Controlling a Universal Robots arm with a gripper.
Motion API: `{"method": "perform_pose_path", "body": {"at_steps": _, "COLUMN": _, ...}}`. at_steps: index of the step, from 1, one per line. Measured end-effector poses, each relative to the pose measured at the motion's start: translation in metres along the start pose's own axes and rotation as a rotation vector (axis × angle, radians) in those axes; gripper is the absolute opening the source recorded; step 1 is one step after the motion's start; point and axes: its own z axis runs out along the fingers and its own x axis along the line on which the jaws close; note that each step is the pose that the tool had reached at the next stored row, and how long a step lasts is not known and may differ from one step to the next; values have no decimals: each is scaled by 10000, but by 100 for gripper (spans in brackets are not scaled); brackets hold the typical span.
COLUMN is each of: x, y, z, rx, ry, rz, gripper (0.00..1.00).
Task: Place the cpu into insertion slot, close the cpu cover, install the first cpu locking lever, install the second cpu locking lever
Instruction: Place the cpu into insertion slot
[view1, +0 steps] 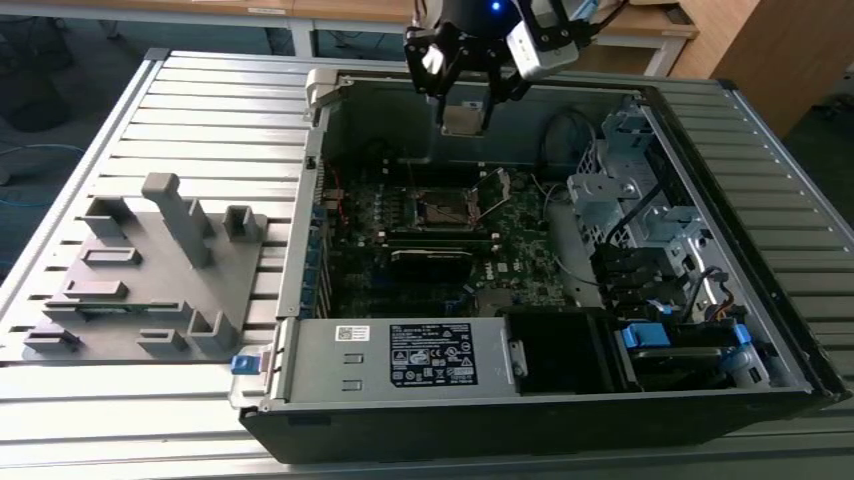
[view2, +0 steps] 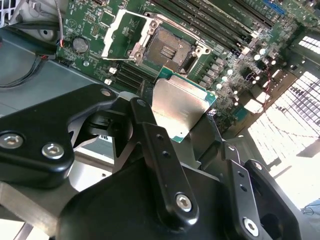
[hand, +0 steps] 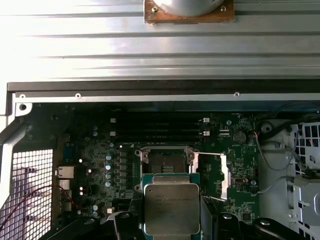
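The black two-fingered pincer (view2: 176, 119) is clamped on the cpu (view2: 180, 106), a small flat square chip with a dull silver-grey metal face and a green rim; its black fingers (view2: 159, 150) press on two opposite edges and leave the face bare. In the exterior view the pincer (view1: 463, 92) hangs over the far wall of the open grey metal computer case (view1: 534, 385), the chip beneath it and well above the board.

Below lies the insertion slot (view2: 167, 50), a small square dark socket edged in silver metal, set in the dark green motherboard (view2: 90, 20); it looks bare, with nothing seated in it. Just beside it the cpu cover (view2: 122, 37), a small square silver metal frame plate with an open middle, is swung back on its hinge, so the way down to the slot is free. In the first wrist view the chip (hand: 171, 207) sits apart from the slot (hand: 165, 159), not over it.

The step in hand seems to be the carrying of the chip to the slot. To do it well the chip should, I judge, be kept level, its edges squared to the socket's frame and its keyed corner matched; the descent should be straight, with no sliding across the contacts and no brushing of the raised cover; the grip should ease only once the chip lies flat inside the frame.
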Motion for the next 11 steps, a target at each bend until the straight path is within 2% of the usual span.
{"method": "perform_pose_path", "body": {"at_steps": 8, "x": -3, "y": -13, "z": 141, "rx": -1, "ry": -50, "rz": -7, "gripper": 54}}
{"method": "perform_pose_path", "body": {"at_steps": 11, "x": -3, "y": -14, "z": 154, "rx": 2, "ry": -51, "rz": -6, "gripper": 54}}
